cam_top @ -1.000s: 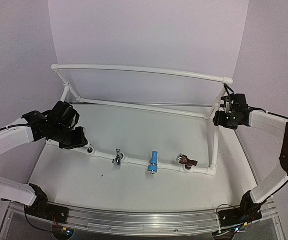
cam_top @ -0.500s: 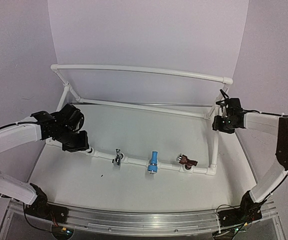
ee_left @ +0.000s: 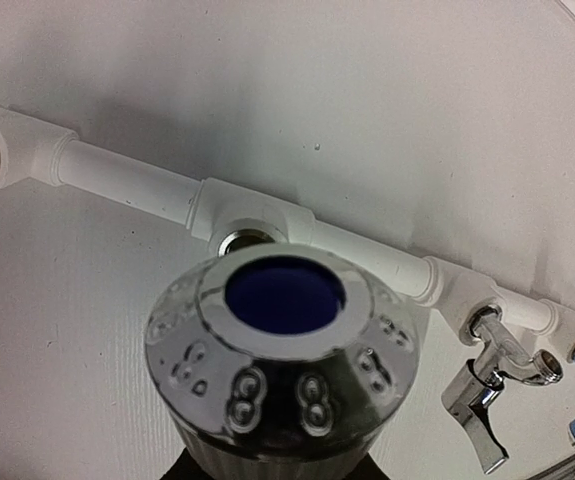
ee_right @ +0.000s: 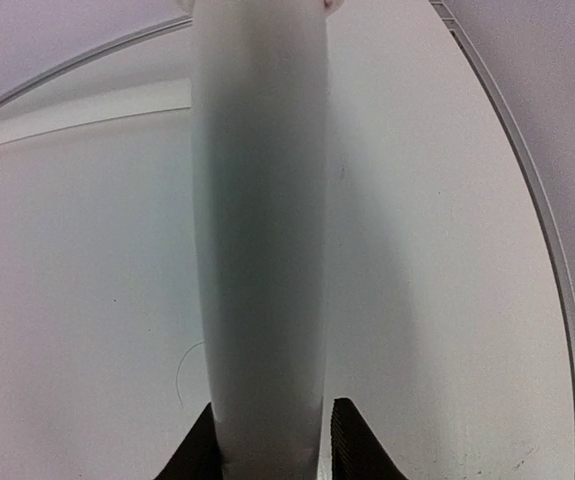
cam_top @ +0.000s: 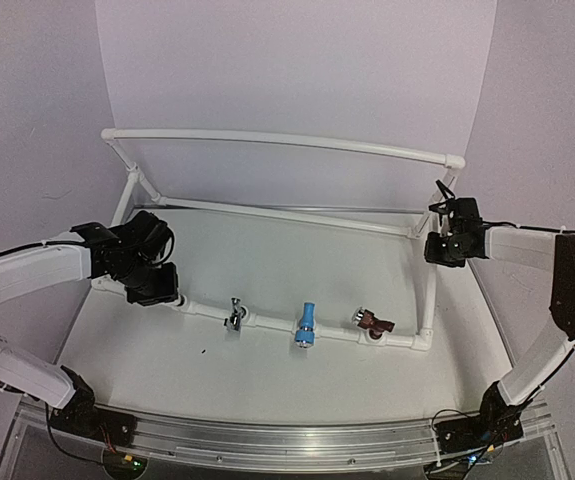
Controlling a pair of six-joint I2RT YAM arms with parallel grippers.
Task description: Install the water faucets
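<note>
Chrome faucet (ee_left: 285, 350), clenched in left fingers (cam_top: 155, 288), aims lengthwise at open socket (ee_left: 247, 240); right fingers (ee_right: 352, 445) clasp pipe frame (ee_right: 262, 250)

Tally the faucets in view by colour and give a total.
Chrome: 2 (lever faucet on the white pipe frame, knob faucet held in the left end effector)
Light blue faucet: 1
Reddish-brown faucet: 1
Total: 4
</note>
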